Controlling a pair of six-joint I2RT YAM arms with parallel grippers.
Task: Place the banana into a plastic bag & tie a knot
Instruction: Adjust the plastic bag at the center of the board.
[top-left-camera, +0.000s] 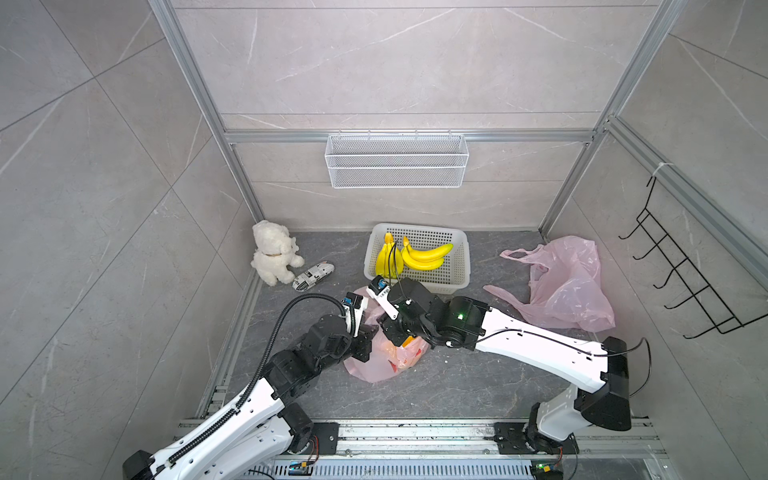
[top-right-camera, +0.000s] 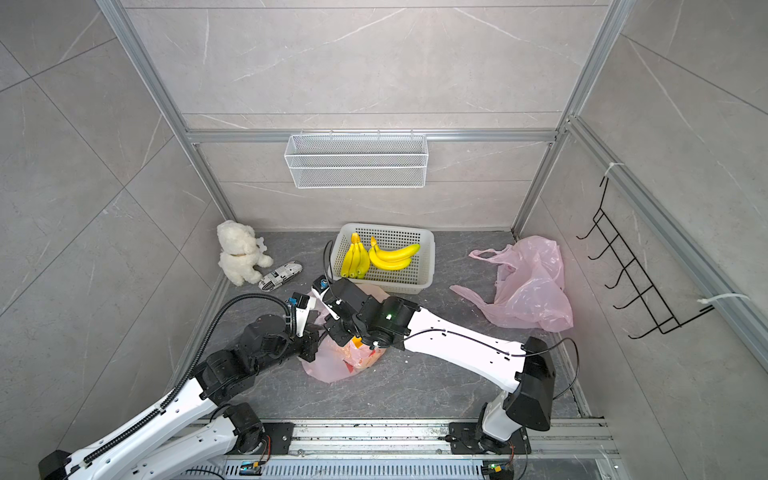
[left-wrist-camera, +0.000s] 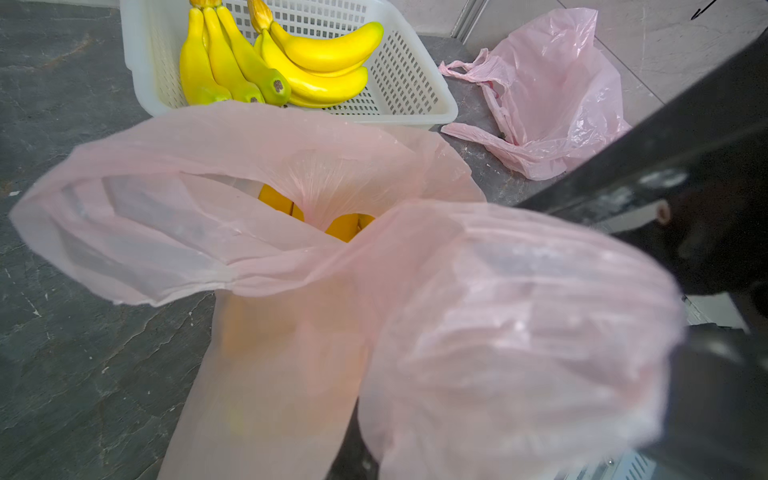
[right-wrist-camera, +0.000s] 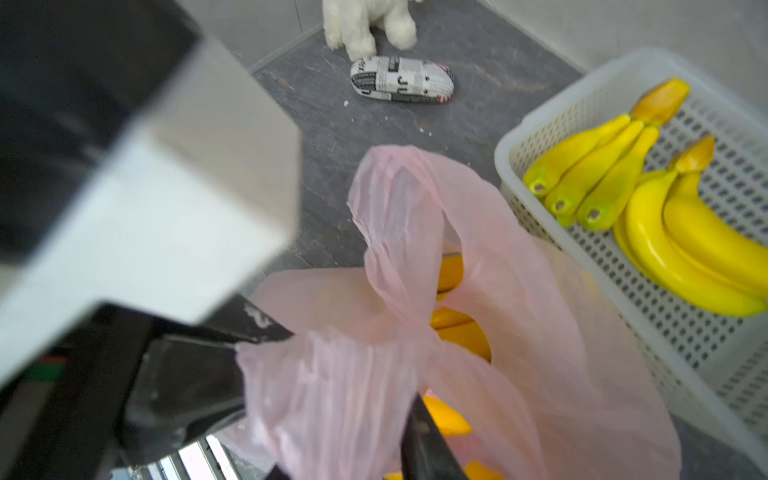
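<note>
Banana (right-wrist-camera: 457, 336) lies inside the pink plastic bag (top-left-camera: 376, 368), mid-floor, just nearer than the white basket (top-left-camera: 457, 266). The left claw (top-left-camera: 369, 337) is pinched tight on a bag handle. The right claw (top-left-camera: 400, 337) touches the bag, but plastic hides its gap, so I can't tell how wide it is.

Grey marble-look wall panels (top-left-camera: 395, 62) in aluminium framing (top-left-camera: 407, 136) enclose a dark stone-look floor (top-left-camera: 436, 386), evenly lit, seemingly from above.

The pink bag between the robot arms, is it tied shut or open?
Open. The bag's handles cross, but no tight knot shows, and the banana peeks through the gap.
</note>
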